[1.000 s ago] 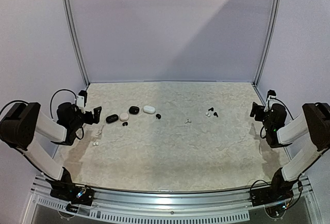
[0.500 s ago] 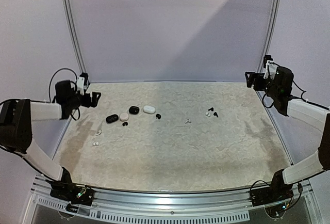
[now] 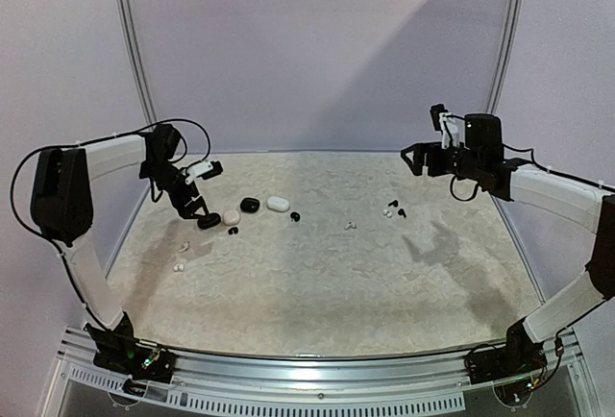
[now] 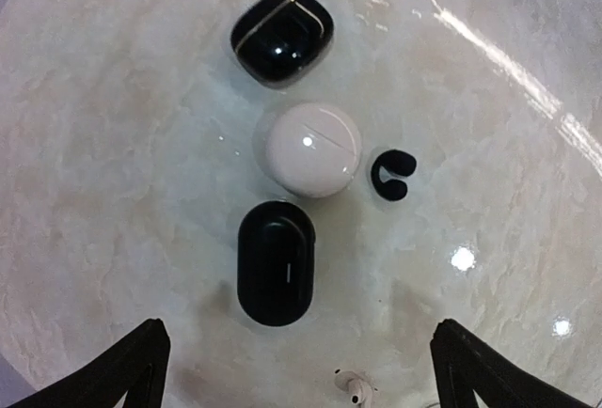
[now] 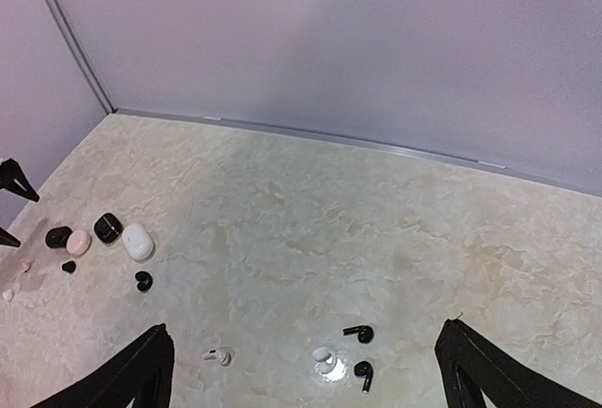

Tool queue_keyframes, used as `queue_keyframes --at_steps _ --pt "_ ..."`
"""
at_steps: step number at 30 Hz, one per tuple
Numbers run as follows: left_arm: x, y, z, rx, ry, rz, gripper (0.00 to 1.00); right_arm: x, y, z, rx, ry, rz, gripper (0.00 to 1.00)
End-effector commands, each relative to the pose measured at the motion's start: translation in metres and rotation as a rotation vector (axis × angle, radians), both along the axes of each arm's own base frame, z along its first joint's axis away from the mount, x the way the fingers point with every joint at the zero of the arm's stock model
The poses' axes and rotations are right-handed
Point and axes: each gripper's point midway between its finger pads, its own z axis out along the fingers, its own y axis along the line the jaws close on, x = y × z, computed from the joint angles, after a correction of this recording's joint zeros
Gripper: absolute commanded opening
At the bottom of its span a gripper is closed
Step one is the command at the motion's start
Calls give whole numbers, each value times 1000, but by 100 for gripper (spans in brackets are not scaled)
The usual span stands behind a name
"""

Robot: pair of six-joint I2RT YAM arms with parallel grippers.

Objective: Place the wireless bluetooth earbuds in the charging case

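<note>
Approach step; nothing had been picked. Reference thing: round white case (image 4: 312,149), lid shut.

- Loose white earbuds (image 3: 177,267) lay on the surface (image 3: 317,292), left of the reference case and nearer the arm bases.
- Left gripper (image 3: 202,191) hung left of the reference case, looking down on it. Jaws were spread wide and held nothing.
- Black oval case (image 4: 275,262) sat just beside the reference case on its left, lid shut.
- Small black earbud (image 4: 392,173) lay just beside the reference case on its near side, apart from it.
- Glossy black case (image 4: 282,35) sat close on the right of the reference case, lid shut. The white oval case (image 3: 278,204) came next to the right.
- Second black earbud (image 3: 294,216) and a lone white earbud (image 3: 350,226) lay further right of the reference case.
- A cluster of earbuds (image 3: 394,210), black and white, lay well right of the reference case.
- Right gripper (image 3: 416,159) was raised high, far right of the reference case and above that cluster. Jaws were fully apart and empty.

Judgement: no earbud was seated, and every case in view looked closed. A lid would need opening first. The left arm seemed best placed to descend by the reference case. The buds are tiny and smooth, so the pinch would need careful centring. Which bud matches which case could not be told.
</note>
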Motion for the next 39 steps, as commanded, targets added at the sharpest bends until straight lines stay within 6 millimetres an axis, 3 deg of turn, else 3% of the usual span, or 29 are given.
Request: queue_keyframes --at_steps 1,9,15,30,34,39 --pt "-10 6 -26 154 104 -115 99 -9 23 -32 -66 118 50 99" --pt "16 8 -56 232 123 -125 89 -16 47 -53 -123 181 104 99" --pt "13 7 -75 238 202 -131 78 -16 53 -62 -133 203 118 99" --pt "-1 -4 -82 198 234 -147 22 -11 61 -67 -111 233 124 99" --pt "1 -8 -62 172 189 -121 1 -11 65 -61 -84 249 113 99" --pt "3 -20 10 128 36 -108 0 -16 89 -37 -27 265 139 99"
